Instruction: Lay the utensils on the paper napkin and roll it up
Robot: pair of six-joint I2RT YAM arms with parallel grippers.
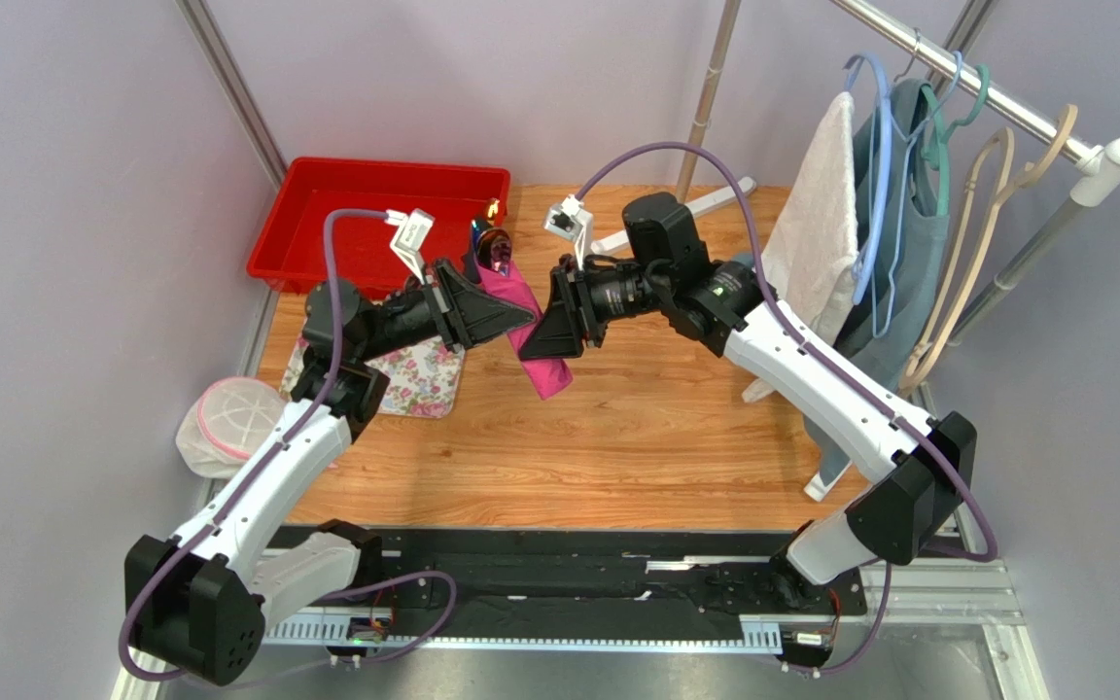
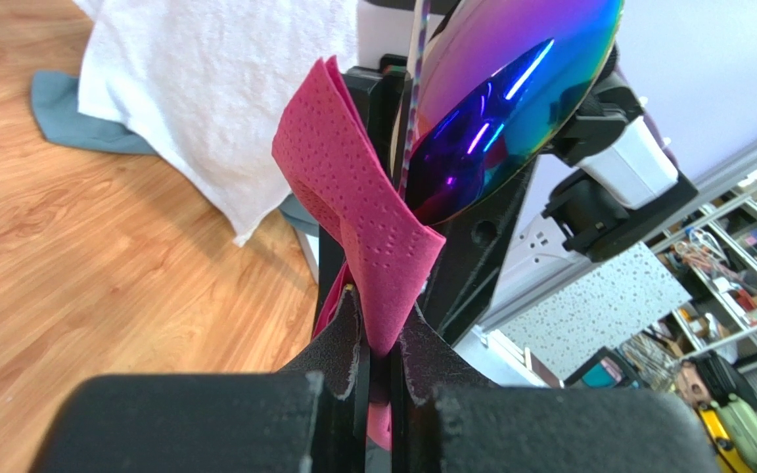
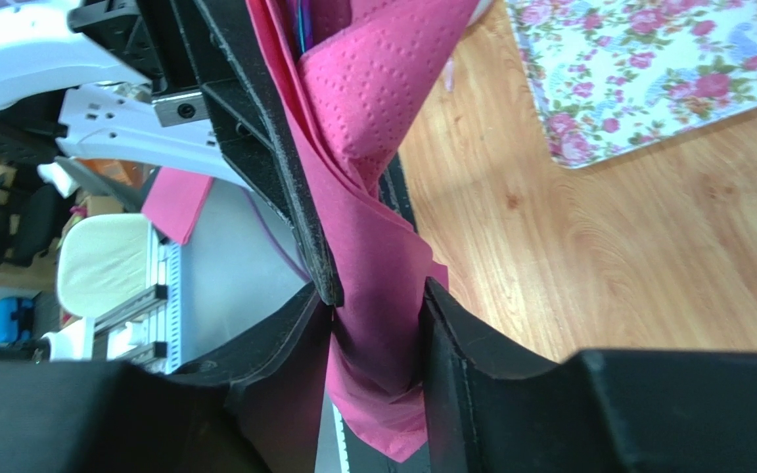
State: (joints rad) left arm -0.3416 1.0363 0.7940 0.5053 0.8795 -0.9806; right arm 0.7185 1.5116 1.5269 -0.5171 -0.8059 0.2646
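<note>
The paper napkin (image 1: 543,362) is a crumpled magenta bundle held in the air between both arms above the wooden table (image 1: 639,438). My left gripper (image 1: 512,309) is shut on the paper napkin (image 2: 363,197), pinching a fold at its fingertips. An iridescent purple spoon bowl (image 2: 511,108) and a thin handle stick up out of the bundle; these utensils (image 1: 490,242) show at its top. My right gripper (image 1: 560,330) faces the left one. In its wrist view the napkin (image 3: 382,266) fills the gap between its fingers (image 3: 456,345), which press on it.
A red tray (image 1: 362,219) stands at the back left. A floral cloth (image 1: 420,376) lies under the left arm, a white mesh bag (image 1: 230,423) off the table's left edge. A rack with a white towel (image 1: 822,234) and hangers stands at the right.
</note>
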